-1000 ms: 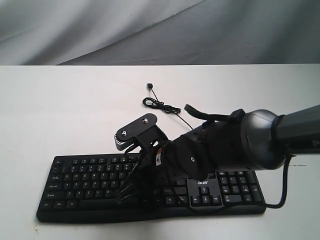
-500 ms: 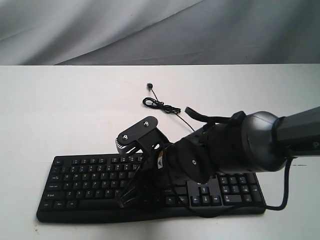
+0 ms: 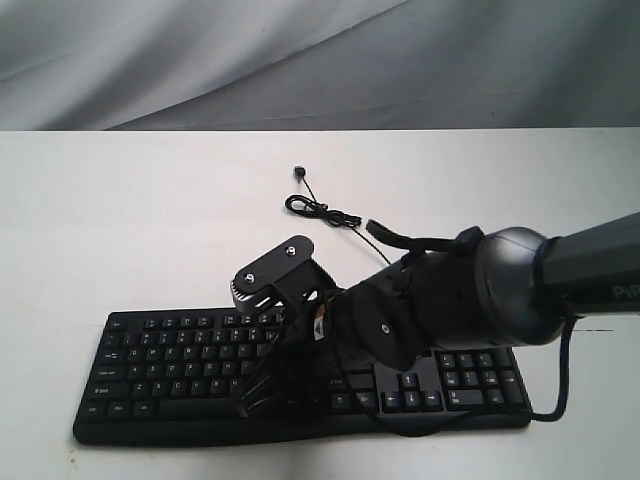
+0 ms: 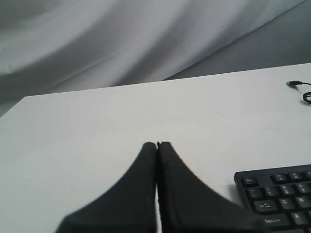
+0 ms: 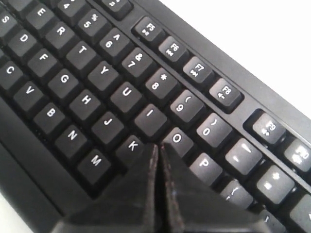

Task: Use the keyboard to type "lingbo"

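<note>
1. The keyboard (image 3: 150,360) lies flat on the surface (image 3: 120,220), directly under the right pincer (image 5: 158,145). Its letter rows are beneath the tip.
2. The right pincer is pressed together into one blunt point and pinches nothing. Its tip sits where K, I and O meet and hides the spot where L should be. Whether it touches that key or hangs just above it cannot be told.
3. No screen or typed text shows, so the letters already entered cannot be read. A tip over L fits the first letter, so I judge the task to be at or near its start, with "ingbo" left to type.
4. The left pincer (image 4: 157,144) is also pressed together and empty. It hangs over bare surface, with the keyboard's Esc corner beside it but apart.
5. The surface is plain white. Beyond the right pincer, past the keyboard's far edge, a thin black cable (image 3: 322,211) lies loosely coiled.
6. Behind the surface hangs a grey draped cloth (image 3: 250,60); no more of the room shows.
</note>
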